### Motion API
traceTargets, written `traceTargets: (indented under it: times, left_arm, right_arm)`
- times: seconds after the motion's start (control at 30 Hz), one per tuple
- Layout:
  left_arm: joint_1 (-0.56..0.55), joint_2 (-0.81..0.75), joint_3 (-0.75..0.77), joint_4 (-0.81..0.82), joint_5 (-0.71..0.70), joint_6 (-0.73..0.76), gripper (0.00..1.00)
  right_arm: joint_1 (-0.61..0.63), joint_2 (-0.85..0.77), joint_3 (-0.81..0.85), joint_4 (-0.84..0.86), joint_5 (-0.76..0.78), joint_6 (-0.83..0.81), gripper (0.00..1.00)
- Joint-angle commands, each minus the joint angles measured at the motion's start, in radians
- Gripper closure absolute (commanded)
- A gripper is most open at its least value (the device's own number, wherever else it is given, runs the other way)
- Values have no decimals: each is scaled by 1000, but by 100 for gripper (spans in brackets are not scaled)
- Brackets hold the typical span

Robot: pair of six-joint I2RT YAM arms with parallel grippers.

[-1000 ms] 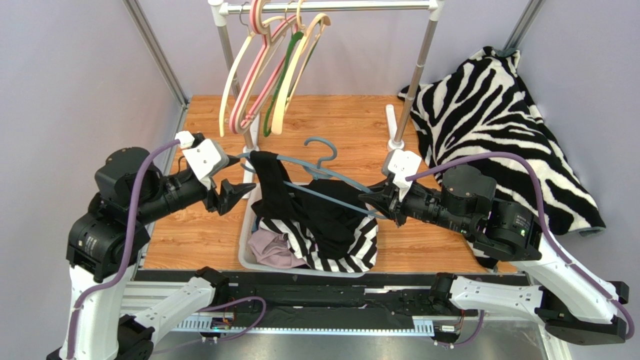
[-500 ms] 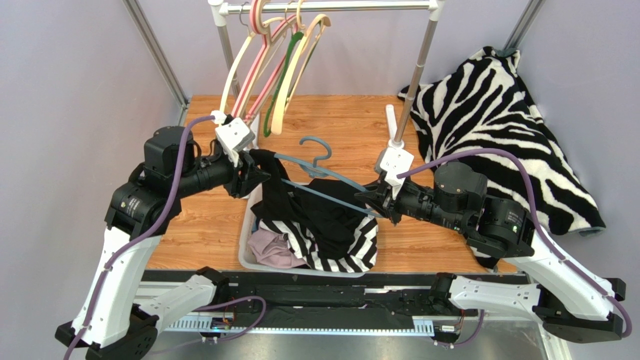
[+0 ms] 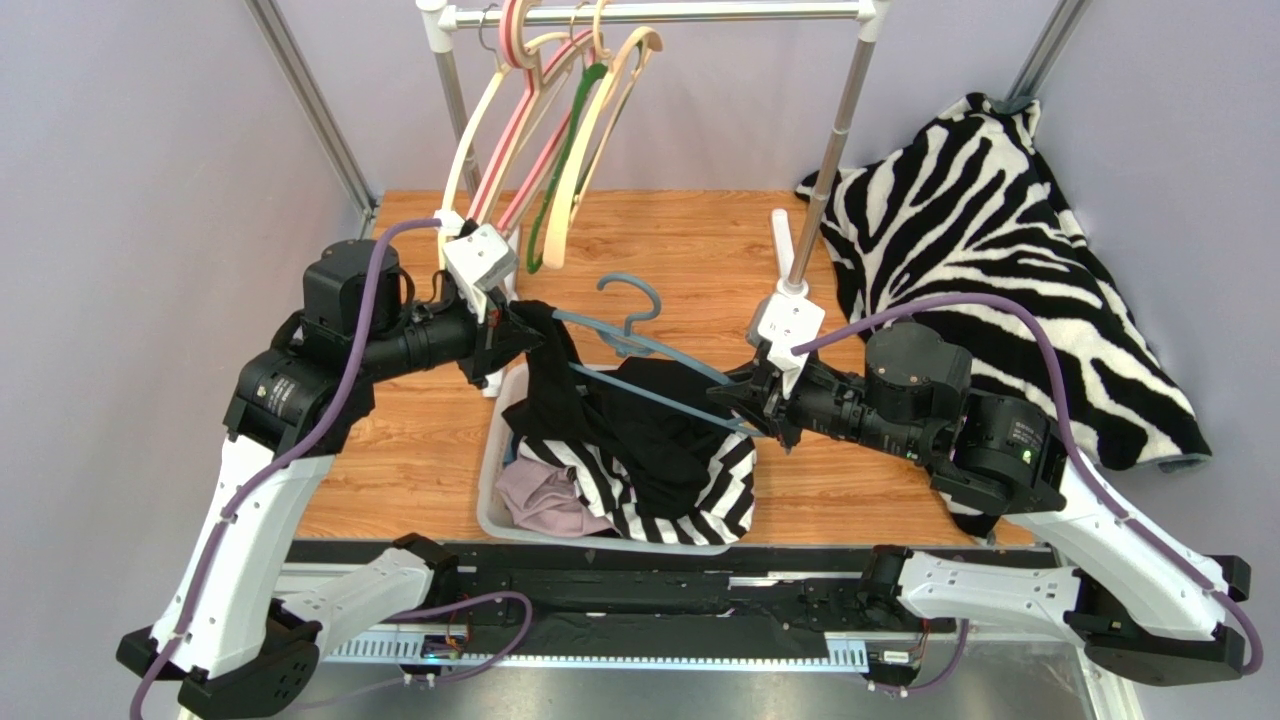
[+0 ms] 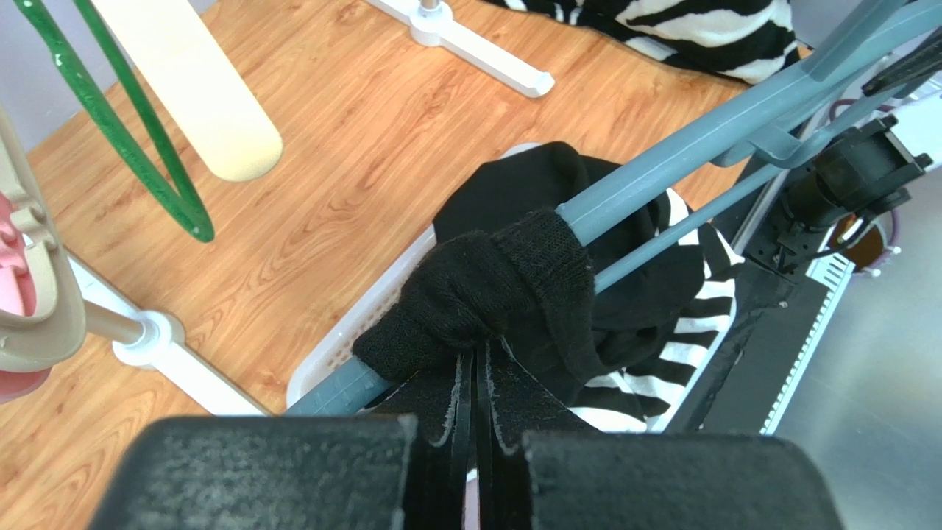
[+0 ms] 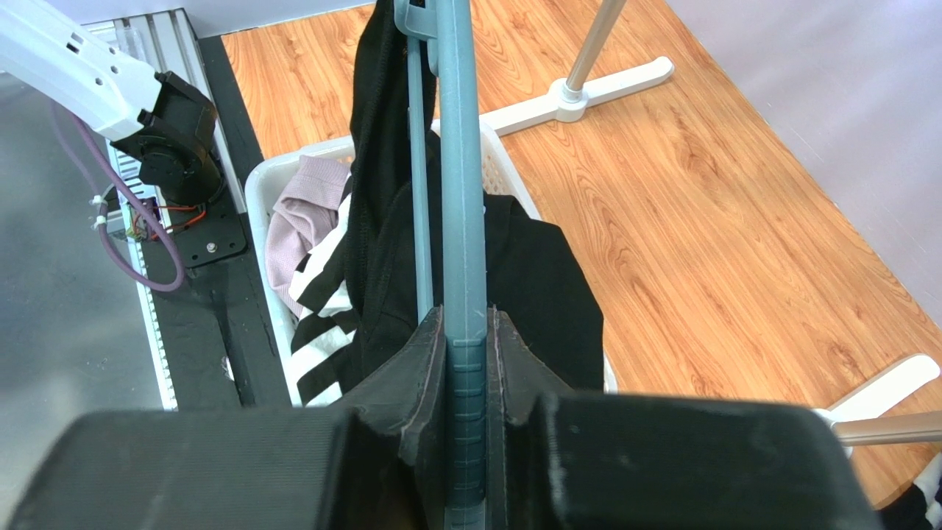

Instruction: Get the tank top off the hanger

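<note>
Hanging tank top (image 4: 509, 282): was bunched over the hanger's (image 4: 686, 152) left end, sagging below it.
Left claw (image 4: 473, 436): was clamped on the tank top at that end.
Right claw (image 5: 466, 364): was clamped on the hanger's opposite end.
Pull line: likely along the hanger's length, away from the right claw; left arm nearer.

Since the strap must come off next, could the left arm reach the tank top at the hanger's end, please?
Most likely yes: the left gripper is shut on the tank top where it wraps the end of the hanger, with nothing between, while the right gripper clamps that hanger.
</note>
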Motion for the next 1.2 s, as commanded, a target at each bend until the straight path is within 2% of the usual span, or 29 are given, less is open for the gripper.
traceTargets:
  times: [0.0,0.77,1.0,1.17]
  left_arm:
    - [2,-9,58,32,36,-5,100]
    - [89,0,260,7,133,-73,100]
    - [94,12,204,-19,24,-7,100]
    - [94,-3,194,-31,-71,18,100]
  right_arm:
    - [1,-21,17,49,-16,5,100]
    - [1,-130,1,-63,82,8,100]
    - [1,-196,34,-113,77,56,100]
    - [1,-235,94,-210,102,55,100]
